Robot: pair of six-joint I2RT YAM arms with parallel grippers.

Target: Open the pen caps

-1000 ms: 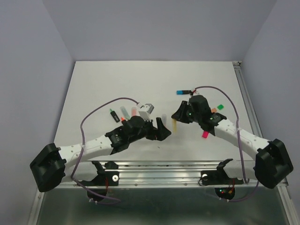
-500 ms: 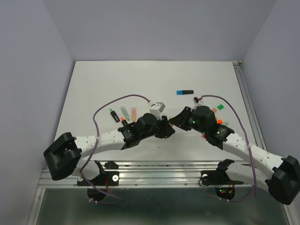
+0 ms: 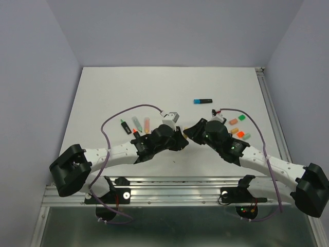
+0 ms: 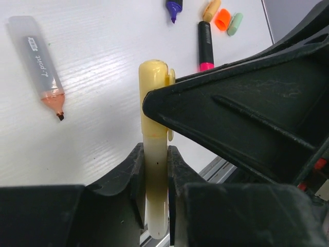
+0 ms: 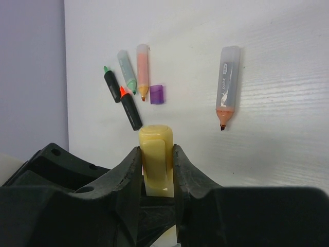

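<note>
A yellow highlighter [image 4: 154,175] hangs between my two grippers above the table's near middle. My left gripper [image 4: 154,154] is shut on its pale body. The yellow pen cap [image 5: 156,149] sits on its end, with my right gripper [image 5: 156,164] shut on it. From above, the left gripper [image 3: 180,140] and right gripper [image 3: 193,131] meet tip to tip and hide the highlighter. Loose pen caps in orange [image 3: 234,121], green [image 3: 240,118] and mint [image 3: 247,136] lie on the right. A purple cap [image 5: 157,94] lies by the left pens.
Several uncapped pens [image 3: 136,123] lie in a row on the left. A blue-capped pen [image 3: 202,101] lies further back. A grey highlighter with an orange tip [image 4: 38,56] rests on the white table [image 3: 154,87]. The metal rail [image 3: 180,181] runs along the near edge.
My left gripper has closed on the yellow highlighter's body. The right arm has carried the highlighter left to meet it.
</note>
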